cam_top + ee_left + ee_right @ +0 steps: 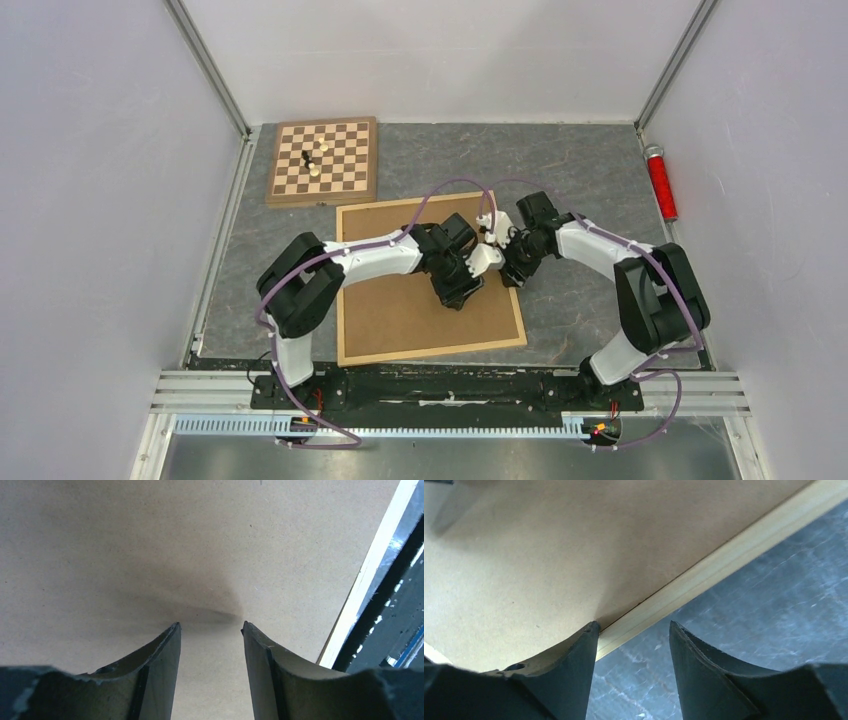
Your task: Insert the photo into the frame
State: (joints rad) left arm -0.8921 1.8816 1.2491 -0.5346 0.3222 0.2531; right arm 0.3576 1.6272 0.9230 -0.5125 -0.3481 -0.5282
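Observation:
The frame [430, 352], of light wood, lies flat mid-table with a brown backing board [400, 310] filling it. The photo is out of view. My left gripper [458, 296] hangs low over the board near the frame's right side. It is open and empty [211, 626], with bare board [150, 545] under it and the wood edge [369, 575] to its right. My right gripper [514, 274] is open and empty too [634, 625]. It straddles the frame's right border [724, 562], one fingertip [591, 630] at the board's edge [549, 545] and the other over the table.
A chessboard [322, 160] with a few pieces stands at the back left, just beyond the frame's far edge. A red cylinder [661, 182] lies by the right wall. White walls close in three sides, and the grey marbled tabletop [774, 605] surrounds the frame.

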